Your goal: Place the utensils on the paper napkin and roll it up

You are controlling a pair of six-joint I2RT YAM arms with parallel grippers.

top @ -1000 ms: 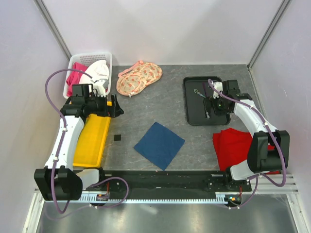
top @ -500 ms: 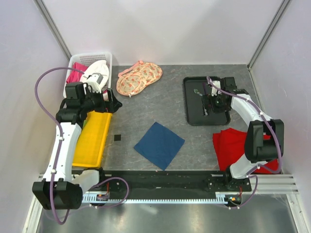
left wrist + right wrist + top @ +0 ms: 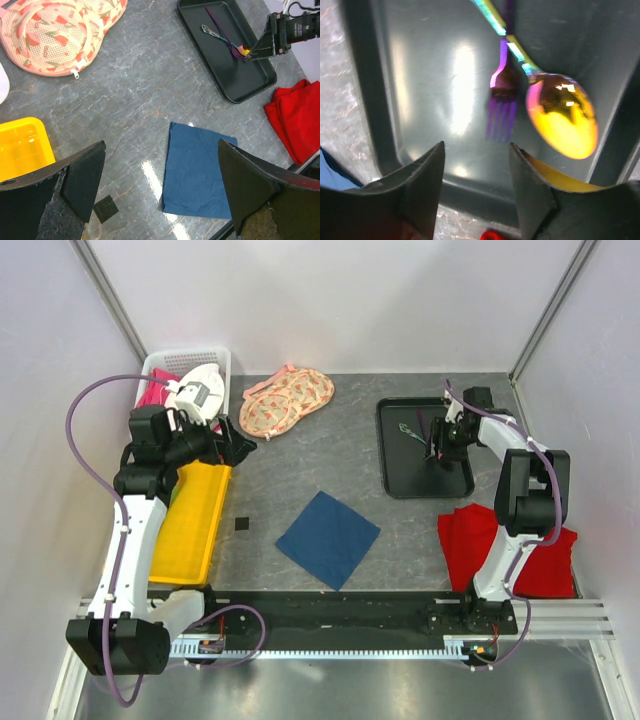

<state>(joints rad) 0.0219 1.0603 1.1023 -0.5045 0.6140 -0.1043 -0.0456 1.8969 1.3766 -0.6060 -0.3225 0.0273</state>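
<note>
Marbled grey tabletop (image 3: 330, 455): I note glossy fork (image 3: 501, 107) and gold-bowled spoon (image 3: 562, 120), heads toward the parted, empty right gripper (image 3: 476, 150); left gripper (image 3: 160, 150) agape.

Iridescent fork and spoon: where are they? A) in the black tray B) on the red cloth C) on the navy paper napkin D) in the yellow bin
A: the purple fork and gold-bowled spoon lie in the black rectangular tray, and the navy-blue paper napkin has nothing on it.
</note>
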